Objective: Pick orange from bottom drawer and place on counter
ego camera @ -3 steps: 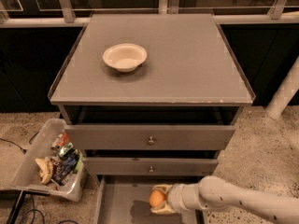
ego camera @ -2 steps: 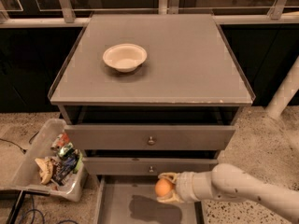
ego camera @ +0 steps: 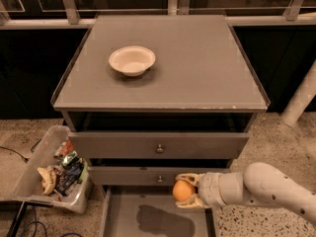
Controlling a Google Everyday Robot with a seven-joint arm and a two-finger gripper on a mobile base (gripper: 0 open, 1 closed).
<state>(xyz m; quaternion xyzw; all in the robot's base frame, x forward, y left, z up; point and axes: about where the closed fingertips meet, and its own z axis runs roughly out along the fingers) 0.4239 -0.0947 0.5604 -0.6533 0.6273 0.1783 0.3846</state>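
"Orange first: have you got it?"

"Yes. My claw is clamped on it, one finger over the top and one under, with the fruit bulging out between them at the very tip."

"What has changed in the last second?"

"A second ago the fruit and claw sat low, close to the floor of the bottom drawer. Now both are higher in the camera view and a little to the right. They are level with the lower drawer front, and a dark shadow lies on the tray floor beneath them. I judge the lift out of the drawer is done or nearly done."

"So where does that leave the task?"

"The pick looks complete and the placing is not yet begun. The surface is well above the fruit, and two drawer fronts stand between. I'd need to back out from the cabinet, rise past its front rim, then come in over the top."

"Anything in the way up there?"

"Only a white bowl, left of centre. The right side is bare, so I'd aim there."
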